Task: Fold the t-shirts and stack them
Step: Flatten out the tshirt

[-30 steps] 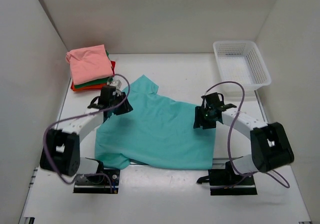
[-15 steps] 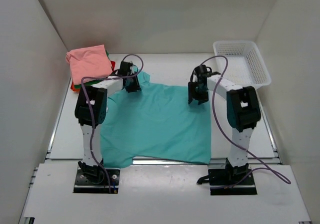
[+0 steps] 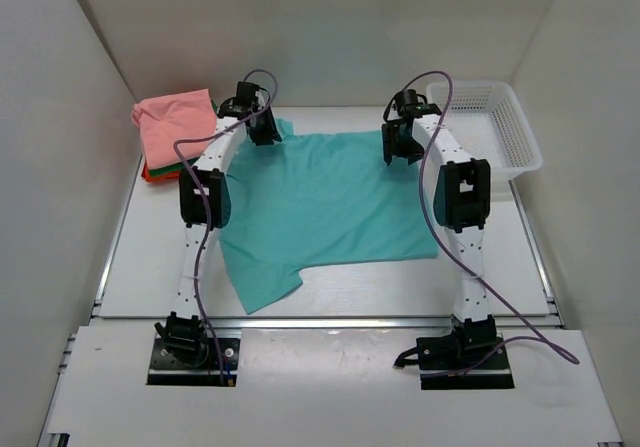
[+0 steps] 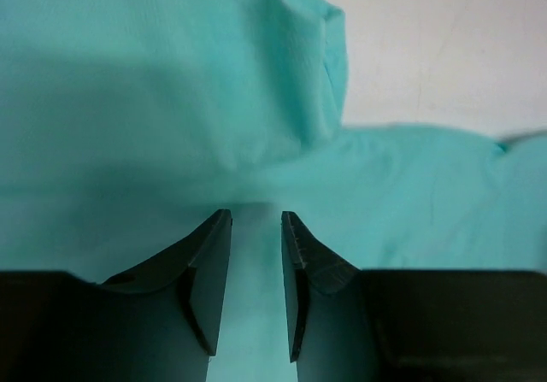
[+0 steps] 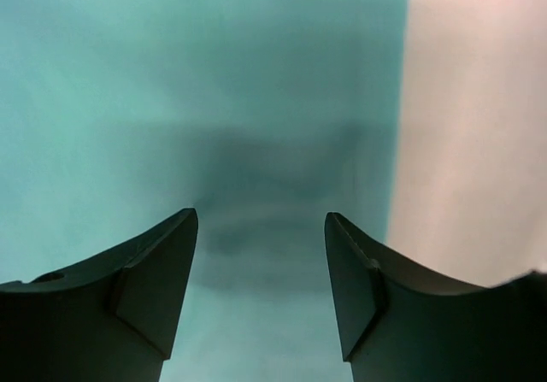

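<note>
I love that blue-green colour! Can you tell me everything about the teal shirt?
The teal t-shirt is soft-looking plain cloth, spread mostly flat on the white table, with a sleeve poking toward the near left. The left gripper hangs partly open over its far left corner; the right gripper hangs open over its far right corner.

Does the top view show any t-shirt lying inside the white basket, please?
No, the white basket shows only its own mesh floor and walls, while the teal t-shirt lies spread out apart from it.
</note>
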`<state>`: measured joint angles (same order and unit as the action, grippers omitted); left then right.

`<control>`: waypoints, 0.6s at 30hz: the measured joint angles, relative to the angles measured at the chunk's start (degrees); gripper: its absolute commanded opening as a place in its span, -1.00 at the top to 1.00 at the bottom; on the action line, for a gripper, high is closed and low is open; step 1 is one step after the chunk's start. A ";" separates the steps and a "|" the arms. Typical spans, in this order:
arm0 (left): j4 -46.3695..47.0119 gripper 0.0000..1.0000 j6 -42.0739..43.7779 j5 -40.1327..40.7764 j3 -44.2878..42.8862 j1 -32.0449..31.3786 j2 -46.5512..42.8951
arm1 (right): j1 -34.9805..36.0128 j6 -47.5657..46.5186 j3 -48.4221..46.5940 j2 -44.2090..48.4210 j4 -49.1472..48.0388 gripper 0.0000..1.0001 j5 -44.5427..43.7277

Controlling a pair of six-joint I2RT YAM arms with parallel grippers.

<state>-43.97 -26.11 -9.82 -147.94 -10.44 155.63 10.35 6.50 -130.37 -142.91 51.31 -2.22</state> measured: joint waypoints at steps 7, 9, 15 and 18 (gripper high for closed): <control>8.72 0.22 1.51 -1.29 39.34 -0.70 -36.61 | 5.66 -2.21 19.37 24.33 -5.88 -0.34 -6.08; 11.98 0.21 0.94 -1.36 52.68 -0.98 -51.87 | 7.76 -1.84 26.38 34.53 -9.09 -0.35 -6.29; 13.42 0.14 2.54 5.92 93.24 -7.10 -104.45 | 8.57 5.49 71.47 76.85 -17.16 -0.13 -6.29; 11.72 0.12 2.21 8.28 106.20 -9.14 -108.08 | 7.98 8.57 83.97 82.68 -20.13 -0.12 -5.33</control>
<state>-32.25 -23.90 -1.54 -41.74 -19.57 47.55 18.33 15.07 -46.39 -60.23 31.18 -7.55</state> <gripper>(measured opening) 0.423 0.566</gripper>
